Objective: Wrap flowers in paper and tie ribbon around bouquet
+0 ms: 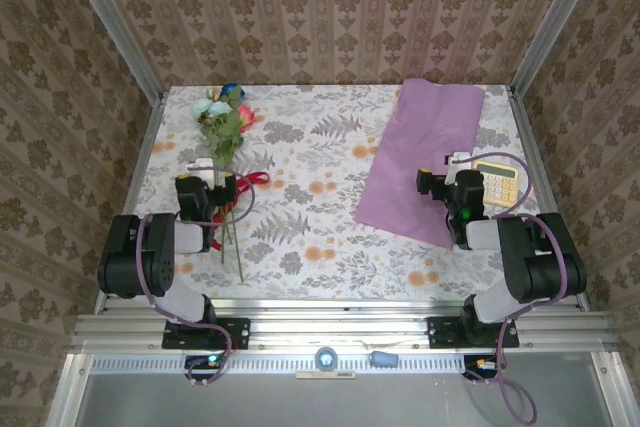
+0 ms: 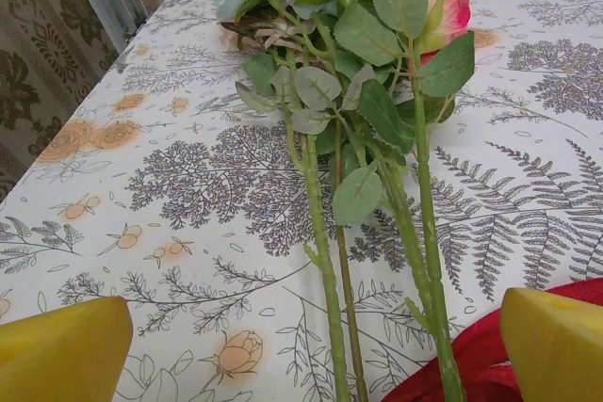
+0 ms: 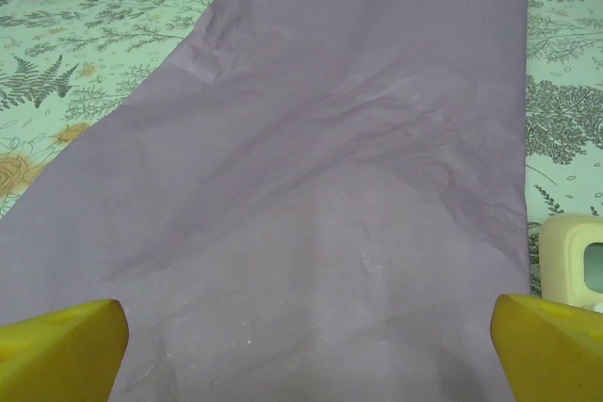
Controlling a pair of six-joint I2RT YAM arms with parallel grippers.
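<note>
**Starting state, nothing yet assembled.** The floral-printed tablecloth [image 1: 300,147] is carrying every item separately, so the task appears to be standing at its very beginning. The large thin lilac-purple paper sheet [image 1: 425,152] is lying flat and unfolded on the right half, with a small cream calculator [image 1: 500,182] at its right edge. The bunch of artificial flowers with pink, pale blue and red heads and long green stems [image 1: 222,127] is lying on the left half, well apart from the sheet. The narrow bright red ribbon [image 1: 250,179] is lying loose at the lower stems. The left gripper [image 2: 311,345] is hovering over the stems, its yellow fingers [image 2: 57,350] spread wide and holding nothing. The right gripper [image 3: 306,350] is hovering over the sheet's near part, likewise wide and empty. Laying the flowers on the paper, rolling it and tying the ribbon are all remaining.
</note>
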